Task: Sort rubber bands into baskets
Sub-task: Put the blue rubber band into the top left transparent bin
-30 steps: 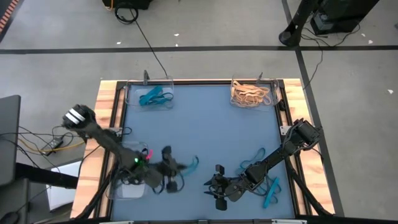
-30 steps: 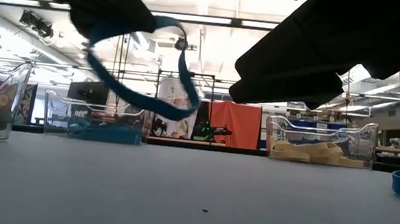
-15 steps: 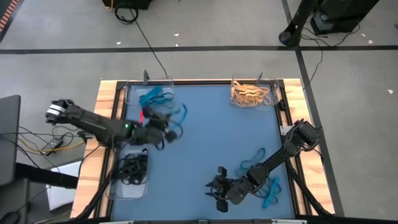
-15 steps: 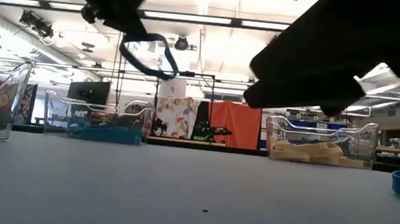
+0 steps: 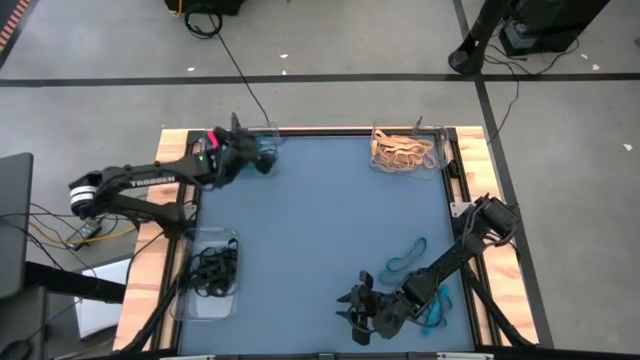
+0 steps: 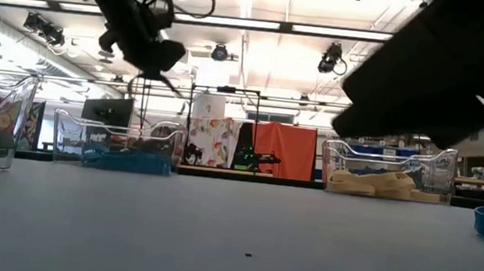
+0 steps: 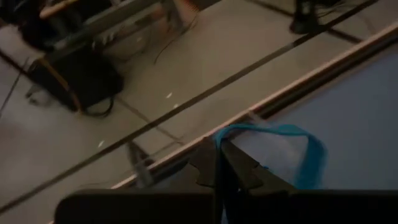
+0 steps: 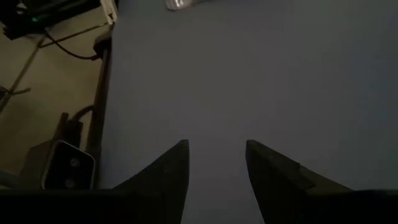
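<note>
The left gripper (image 5: 262,152) is pinched on a teal-blue rubber band (image 7: 292,146), its fingers (image 7: 208,165) pressed together with the loop caught between them. It hangs over the far-left basket (image 5: 215,140), a clear tray at the table's back left corner that has teal bands (image 6: 128,160) lying in it, seen from the low view. From the wrist, the held loop droops out past the fingertips above the table's edge.

The right gripper (image 5: 358,310) sits low over the near part of the blue table (image 5: 330,220), its two fingers (image 8: 168,171) spread apart with nothing between them. Just beside that arm lie loose teal bands (image 5: 405,258) on the mat.

The far-right basket (image 5: 440,150) holds tan bands (image 5: 403,150). The near-left basket (image 5: 183,306) holds black bands (image 5: 212,268).
</note>
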